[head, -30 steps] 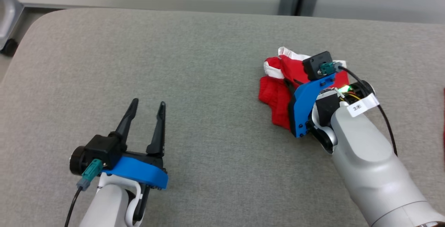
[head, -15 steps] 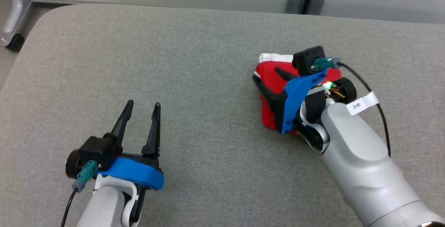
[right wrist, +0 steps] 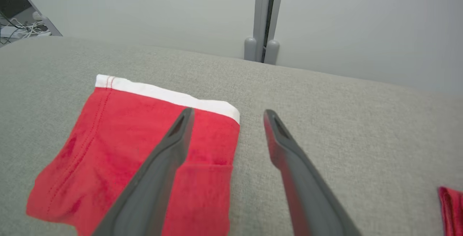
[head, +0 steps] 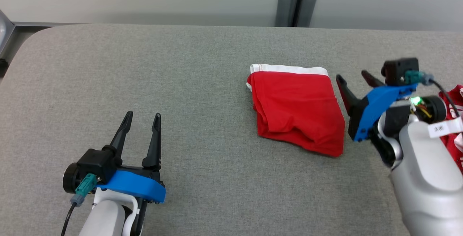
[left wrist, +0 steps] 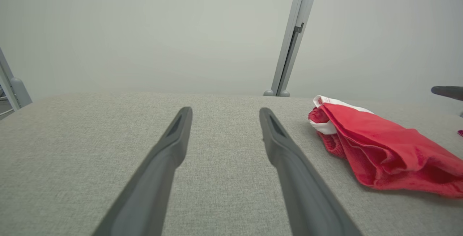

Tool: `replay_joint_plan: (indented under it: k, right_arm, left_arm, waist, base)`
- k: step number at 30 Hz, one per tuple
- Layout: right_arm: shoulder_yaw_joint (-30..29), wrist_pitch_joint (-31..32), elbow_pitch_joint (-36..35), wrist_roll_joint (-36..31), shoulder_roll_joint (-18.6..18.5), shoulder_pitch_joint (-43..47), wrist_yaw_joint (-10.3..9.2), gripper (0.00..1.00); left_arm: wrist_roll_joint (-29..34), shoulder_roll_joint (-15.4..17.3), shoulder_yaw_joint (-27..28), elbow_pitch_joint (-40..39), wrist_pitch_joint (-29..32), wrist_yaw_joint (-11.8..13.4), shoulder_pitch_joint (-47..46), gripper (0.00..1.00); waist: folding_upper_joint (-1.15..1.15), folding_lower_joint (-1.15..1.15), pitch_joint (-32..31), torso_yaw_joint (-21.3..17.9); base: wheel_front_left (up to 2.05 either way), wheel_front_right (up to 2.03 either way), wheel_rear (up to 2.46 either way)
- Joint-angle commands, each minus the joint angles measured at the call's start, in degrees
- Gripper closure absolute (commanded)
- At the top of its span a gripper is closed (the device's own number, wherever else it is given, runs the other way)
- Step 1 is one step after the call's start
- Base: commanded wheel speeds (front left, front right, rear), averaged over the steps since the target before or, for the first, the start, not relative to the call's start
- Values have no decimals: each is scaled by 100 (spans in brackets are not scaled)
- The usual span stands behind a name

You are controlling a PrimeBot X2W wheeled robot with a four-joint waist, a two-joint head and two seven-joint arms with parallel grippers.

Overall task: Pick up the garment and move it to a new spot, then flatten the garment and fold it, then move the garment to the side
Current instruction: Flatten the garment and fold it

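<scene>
Change: right tool [head: 351,75], which was closed on the bunched red shorts [head: 296,116] one second ago, has let go and moved off them; the shorts now lie spread out as a folded rectangle.
Red shorts: on the grey counter [head: 181,84], straight in front of the grey post [head: 294,3], with the white waistband [head: 289,69] on the edge toward the post.
Right tool: fingers wide apart and holding nothing, in front of the post and to its right, apart from the shorts.
Left tool [head: 143,114]: fingers wide apart and empty, over the counter well to the left of the post, on the near side.
Second red cloth [head: 456,120]: far to the right of the post, cut by the edge of the head view.
</scene>
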Motion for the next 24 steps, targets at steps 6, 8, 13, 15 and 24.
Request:
replay_joint_plan:
  k: [6, 8, 13, 15, 24]
  right_arm:
    - [150, 23, -96, -463, 315, 505, 3, 100]
    - [346, -110, -56, -509, 444, 522, 3, 100]
    - [945, -507, 338, -377, 656, 527, 3, 100]
    - [1266, -570, 545, -151, 675, 537, 3, 100]
    - [2772, -667, 782, 1464, 671, 427, 3, 100]
  left_arm:
    - [21, 46, 17, -8, -25, -27, -15, 0]
    - [8, 57, 27, 0, -25, -29, -50, 0]
    - [1, 27, -21, 16, -25, -34, -113, 0]
    - [4, 8, -63, 35, -25, -36, -136, 0]
    - [-56, 31, -92, 128, -25, -44, -94, 0]
  waist:
    - [0, 0, 81, -29]
    - [0, 0, 107, -30]
    - [0, 0, 153, 36]
    - [0, 0, 162, 90]
    - [0, 0, 68, 219]
  base:
    - [0, 0, 0]
    - [0, 0, 0]
    - [0, 0, 0]
    - [0, 0, 0]
    - [0, 0, 0]
